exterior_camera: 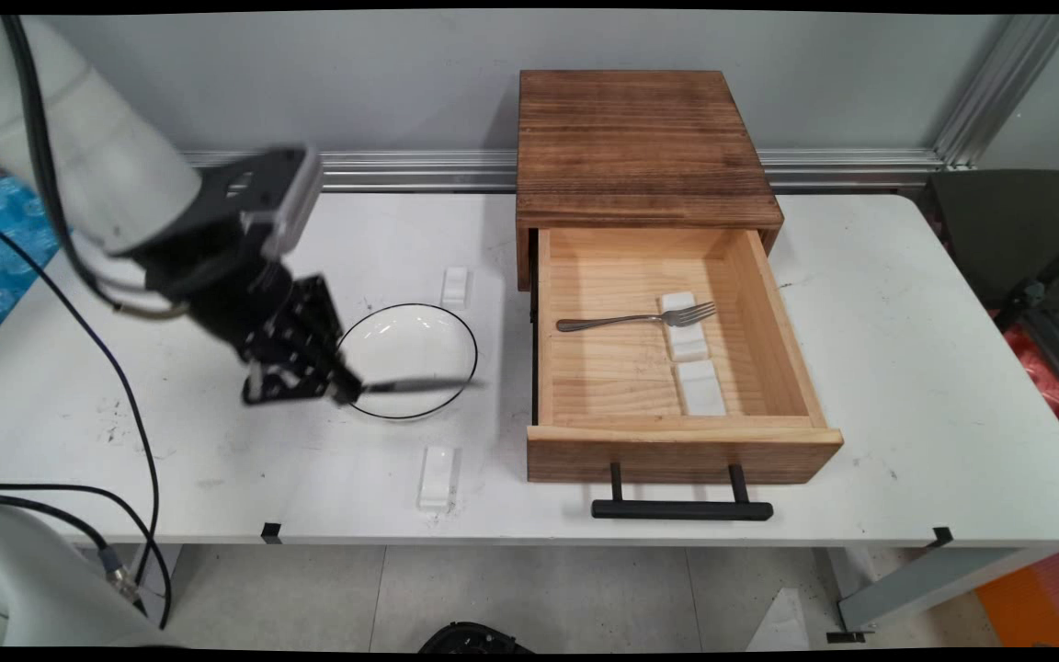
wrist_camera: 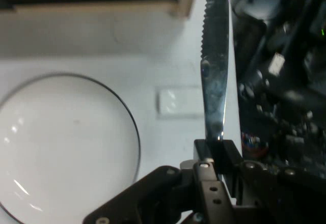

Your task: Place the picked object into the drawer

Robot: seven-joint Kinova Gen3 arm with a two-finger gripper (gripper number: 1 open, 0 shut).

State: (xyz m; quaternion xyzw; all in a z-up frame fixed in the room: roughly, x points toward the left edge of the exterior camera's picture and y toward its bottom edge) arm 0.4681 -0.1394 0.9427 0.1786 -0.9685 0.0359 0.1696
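My black gripper (exterior_camera: 346, 388) is shut on the handle of a metal knife (exterior_camera: 419, 384), at the near left rim of a white plate with a dark rim (exterior_camera: 401, 345). The knife lies level and points right, across the plate's near edge. In the hand view the serrated knife (wrist_camera: 215, 71) rises from between my fingers (wrist_camera: 218, 155), with the plate (wrist_camera: 66, 147) to its left and a small white block (wrist_camera: 178, 102) just beside the blade. To the right stands a wooden box whose drawer (exterior_camera: 677, 441) is pulled open; inside lie a fork (exterior_camera: 640, 319) and two white rests (exterior_camera: 690, 354).
A white block (exterior_camera: 436, 476) lies near the table's front edge, below the plate. Another white block (exterior_camera: 455, 286) lies behind the plate. The drawer's black handle (exterior_camera: 681, 508) juts toward the front edge. Black cables (exterior_camera: 139, 432) hang at the left.
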